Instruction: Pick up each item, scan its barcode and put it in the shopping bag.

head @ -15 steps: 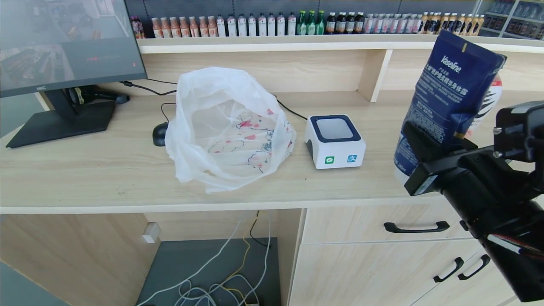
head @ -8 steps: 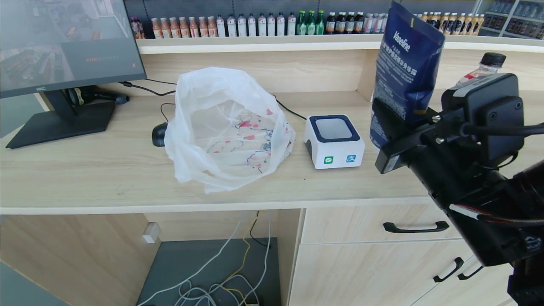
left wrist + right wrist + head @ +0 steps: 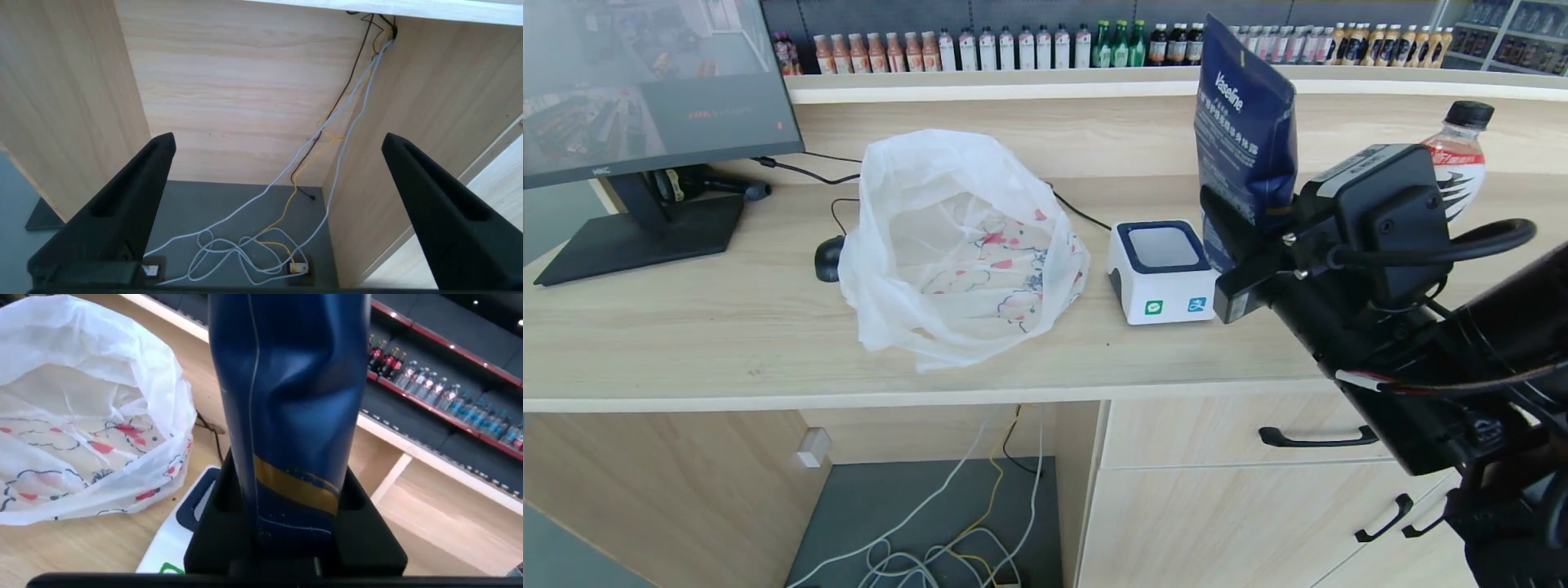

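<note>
Where the worktop (image 3: pixel 727 327) reaches its left rear corner: monitor (image 3: pixel 645 82) on a black stand. Left gripper (image 3: pixel 278 143): fingers spread wide with nothing between them, below the worktop, facing loose cables (image 3: pixel 245 253). Mouse (image 3: pixel 829 257): just left of the bag. Shopping bag (image 3: pixel 960 245): white, mouth open, worktop centre. Scanner (image 3: pixel 1164 269): just right of the bag, apart from it. Blue pouch (image 3: pixel 1245 122): upright, held up just right of the scanner, its lower end clamped in the right gripper (image 3: pixel 288 486). Bottle (image 3: pixel 1458 167): upright, right rear edge.
</note>
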`<state>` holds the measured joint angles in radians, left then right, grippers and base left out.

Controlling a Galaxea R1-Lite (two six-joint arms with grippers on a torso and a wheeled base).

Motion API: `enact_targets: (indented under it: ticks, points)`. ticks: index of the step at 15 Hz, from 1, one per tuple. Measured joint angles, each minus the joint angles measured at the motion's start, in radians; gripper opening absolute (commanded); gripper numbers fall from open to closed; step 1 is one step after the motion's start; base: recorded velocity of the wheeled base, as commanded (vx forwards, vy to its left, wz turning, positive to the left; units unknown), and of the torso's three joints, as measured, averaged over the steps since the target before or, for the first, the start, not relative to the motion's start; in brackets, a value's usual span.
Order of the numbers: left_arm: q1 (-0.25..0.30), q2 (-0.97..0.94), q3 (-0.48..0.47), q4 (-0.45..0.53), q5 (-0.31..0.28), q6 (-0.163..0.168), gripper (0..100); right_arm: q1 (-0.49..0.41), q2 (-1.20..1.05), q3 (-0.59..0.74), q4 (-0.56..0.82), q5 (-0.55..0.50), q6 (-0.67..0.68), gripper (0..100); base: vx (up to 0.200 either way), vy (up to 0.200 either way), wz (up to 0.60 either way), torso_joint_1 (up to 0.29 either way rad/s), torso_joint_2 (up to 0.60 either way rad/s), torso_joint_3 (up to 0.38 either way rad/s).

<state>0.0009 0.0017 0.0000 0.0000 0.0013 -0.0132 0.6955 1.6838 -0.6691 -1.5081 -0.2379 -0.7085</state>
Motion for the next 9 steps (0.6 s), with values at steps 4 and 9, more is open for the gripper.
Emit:
enact_targets:
  ticks: [4,9]
  points:
    - [0.000,0.000,0.000,0.000,0.000,0.000,100,-0.070,0.001,-0.080,0.139,0.165,-0.001,0,0.000,0.000,0.00,0.000,0.00,0.000]
    - [0.000,0.000,0.000,0.000,0.000,0.000,100,-0.165,0.001,-0.251,0.384,0.399,-0.029,0,0.000,0.000,0.00,0.000,0.00,0.000]
